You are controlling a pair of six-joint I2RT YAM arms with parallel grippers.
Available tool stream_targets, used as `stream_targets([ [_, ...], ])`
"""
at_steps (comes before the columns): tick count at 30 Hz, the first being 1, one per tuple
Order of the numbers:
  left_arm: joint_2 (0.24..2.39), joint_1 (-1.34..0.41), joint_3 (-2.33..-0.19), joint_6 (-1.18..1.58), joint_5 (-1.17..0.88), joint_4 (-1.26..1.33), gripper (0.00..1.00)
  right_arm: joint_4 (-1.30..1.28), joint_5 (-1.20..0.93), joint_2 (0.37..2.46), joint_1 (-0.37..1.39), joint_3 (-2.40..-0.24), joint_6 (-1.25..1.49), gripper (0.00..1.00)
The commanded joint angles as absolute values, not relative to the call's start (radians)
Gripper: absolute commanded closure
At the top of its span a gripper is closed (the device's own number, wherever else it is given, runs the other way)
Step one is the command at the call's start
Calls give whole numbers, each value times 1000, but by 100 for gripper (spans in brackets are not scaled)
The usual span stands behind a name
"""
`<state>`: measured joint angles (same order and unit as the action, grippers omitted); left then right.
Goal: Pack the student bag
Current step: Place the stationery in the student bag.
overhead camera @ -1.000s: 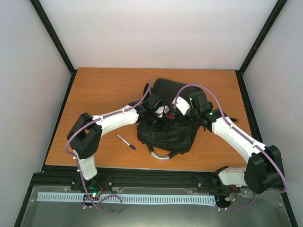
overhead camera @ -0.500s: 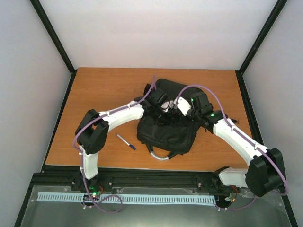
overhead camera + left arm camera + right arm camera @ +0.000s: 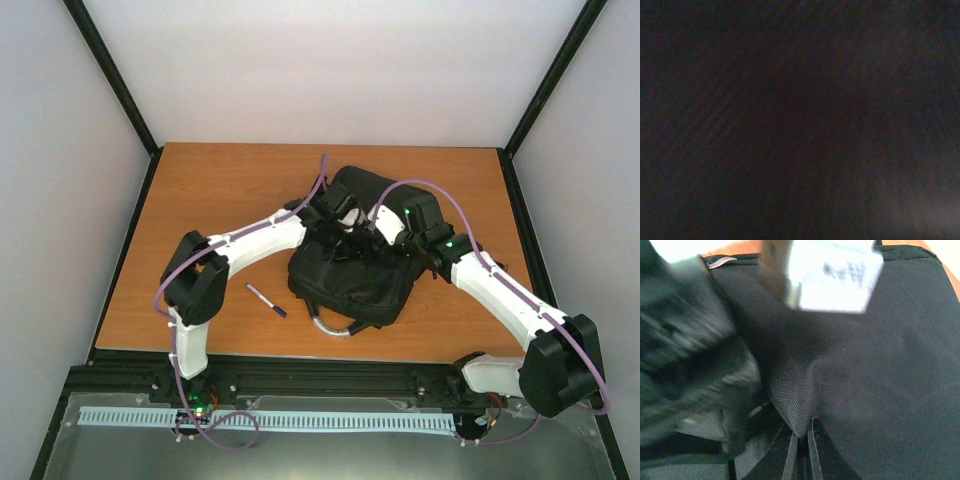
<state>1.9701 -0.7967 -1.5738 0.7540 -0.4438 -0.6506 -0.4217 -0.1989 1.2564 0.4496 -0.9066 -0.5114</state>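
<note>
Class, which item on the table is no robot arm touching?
The slim white pen, lying alone left of the large black fabric backpack, which is being handled.

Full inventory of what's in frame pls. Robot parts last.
student bag: 1, black, lying at table centre; grey loop handle toward the near edge.
pen: 1, white with a blue end, on the table left of the bag, not touching it.
table: 1, orange-brown wood.
left arm: 1, white, reaching onto the bag; its fingers hidden, wrist view all dark.
right arm: 1, white, reaching in from the right; right fingers pinch a peak of bag fabric.
</note>
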Motion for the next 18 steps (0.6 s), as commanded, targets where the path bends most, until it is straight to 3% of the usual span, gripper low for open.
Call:
stream_targets([
  [1,1819,-796,-1506,791,-381,-647,53,-348,-260,1221,459,-912,-514,97],
  [4,1748,-796,-1452,783,-376,-633,47,-350,-265,1225,459,-912,-513,97],
  [7,1697,-796,-1372,790,-384,-606,48,-349,-262,1228,459,-909,-515,97],
  [10,1645,-799,-1270,838,-406,-524,60,-348,-259,1225,459,-910,-514,97],
  [16,1639,-848,-1200,889,-398,-367,97,-347,-264,1232,458,-908,-513,97],
  [18,1661,-863,-1215,896,-391,-335,99,-346,-265,1236,459,-908,-514,97],
])
